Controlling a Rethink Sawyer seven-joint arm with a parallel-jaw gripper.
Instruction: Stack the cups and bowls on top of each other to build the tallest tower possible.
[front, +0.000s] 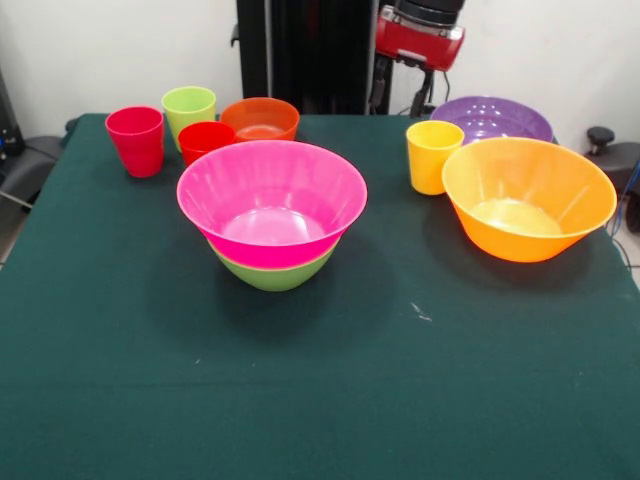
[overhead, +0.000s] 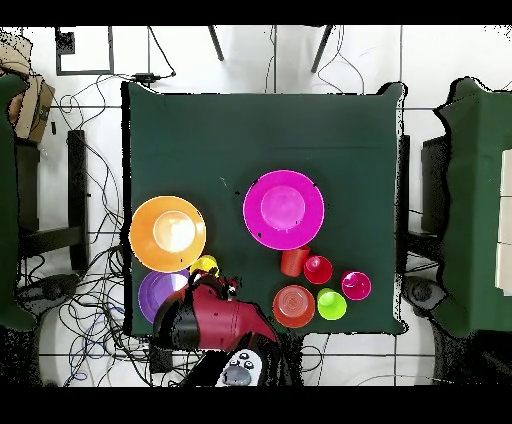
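The tower (front: 271, 213) stands mid-table on the green cloth (front: 320, 380): the pink bowl (front: 271, 195) nested in the green bowl (front: 272, 274). No writing shows on any piece. The gripper (front: 420, 95) hangs at the far edge near the purple bowl (front: 492, 117); it is parted.

No lettering, brand, number or sign can be read on the bowls, the cups, the green-covered desk (front: 320, 400) or the red arm (front: 420, 38) at twelve o'clock.
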